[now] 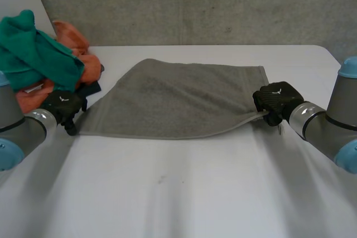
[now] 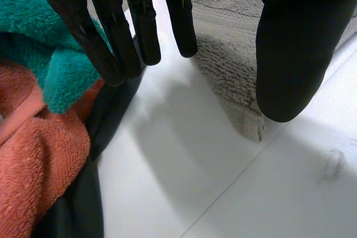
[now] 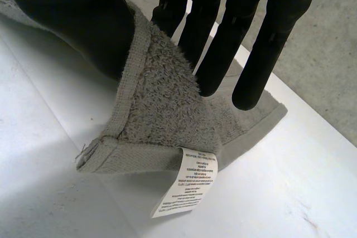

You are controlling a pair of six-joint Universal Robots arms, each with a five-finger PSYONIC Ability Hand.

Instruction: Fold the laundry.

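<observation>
With right hand (image 1: 276, 100) pinching towel's (image 1: 178, 101) 3 o'clock corner, close left hand's (image 1: 62, 106) straight fingers (image 2: 181, 20) on 9 o'clock corner.

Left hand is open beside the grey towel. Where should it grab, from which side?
The grey towel's near left corner, lying flat between the left hand's thumb and fingers. Probably pinch from the bare-table side, clear of the laundry pile, as the right hand pinches the labelled corner.

arms (image 1: 33, 125) grey | caps (image 1: 350, 66) light-blue | robot hands (image 1: 62, 104) (image 1: 277, 97) black, white mark
</observation>
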